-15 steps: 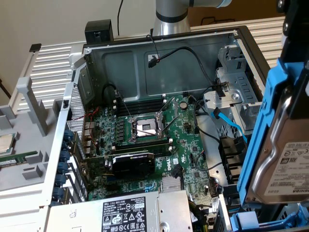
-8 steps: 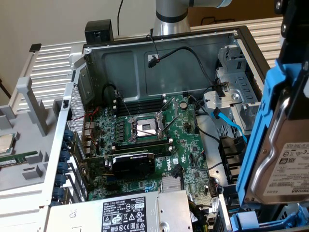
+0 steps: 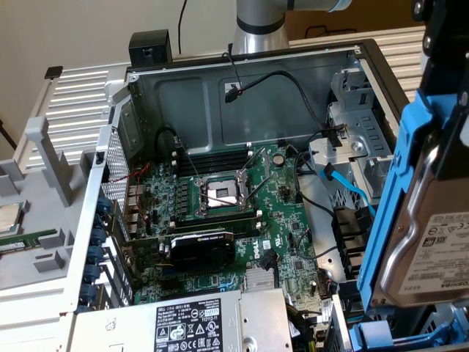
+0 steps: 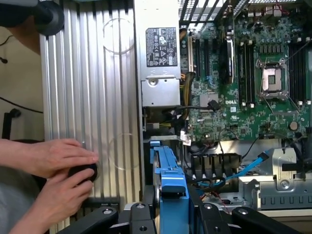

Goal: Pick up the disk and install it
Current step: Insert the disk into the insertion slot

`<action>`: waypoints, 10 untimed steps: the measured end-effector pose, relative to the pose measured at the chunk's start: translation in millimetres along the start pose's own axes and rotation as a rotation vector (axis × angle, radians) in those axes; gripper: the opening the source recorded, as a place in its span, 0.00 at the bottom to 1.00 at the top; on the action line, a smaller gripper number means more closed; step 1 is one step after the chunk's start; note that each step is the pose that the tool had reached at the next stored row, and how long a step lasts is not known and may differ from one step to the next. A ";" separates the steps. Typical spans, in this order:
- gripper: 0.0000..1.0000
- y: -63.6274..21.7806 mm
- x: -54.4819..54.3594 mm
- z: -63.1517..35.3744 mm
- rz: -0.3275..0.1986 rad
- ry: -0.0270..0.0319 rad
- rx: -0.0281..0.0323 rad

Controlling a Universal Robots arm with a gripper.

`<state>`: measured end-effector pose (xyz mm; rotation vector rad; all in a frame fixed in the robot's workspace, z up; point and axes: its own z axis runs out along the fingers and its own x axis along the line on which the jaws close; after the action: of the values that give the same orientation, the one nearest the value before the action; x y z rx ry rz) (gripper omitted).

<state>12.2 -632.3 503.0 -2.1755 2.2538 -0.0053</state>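
The disk (image 3: 432, 249) is a silver hard drive with a white label, clipped in a bright blue carrier frame (image 3: 399, 183). It hangs upright at the exterior view's right, above the open computer case, near the drive bays. In the wrist view the disk (image 4: 170, 180) appears edge-on, blue frame outward, above the case's drive bay area. My gripper (image 4: 173, 214) is shut on the disk, with a black finger on each side of the frame. The gripper's dark body (image 3: 443, 37) sits above the disk in the exterior view.
The open case holds a green motherboard (image 3: 220, 213) with a bare processor socket (image 3: 220, 194), a power supply (image 3: 183, 323), a metal drive cage (image 3: 352, 139) and a blue cable (image 3: 344, 191). A person's hands (image 4: 53, 165) rest on a black knob on the ribbed table (image 4: 87, 87).
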 end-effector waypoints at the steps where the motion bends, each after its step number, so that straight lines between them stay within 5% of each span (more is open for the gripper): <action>1: 0.36 0.0 0.0 0.0 -0.007 0.0000 -0.0001; 10: 0.36 0.1 -1.4 1.5 -0.014 0.0000 -0.0002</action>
<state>12.2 -630.9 501.4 -2.1914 2.2385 -0.0051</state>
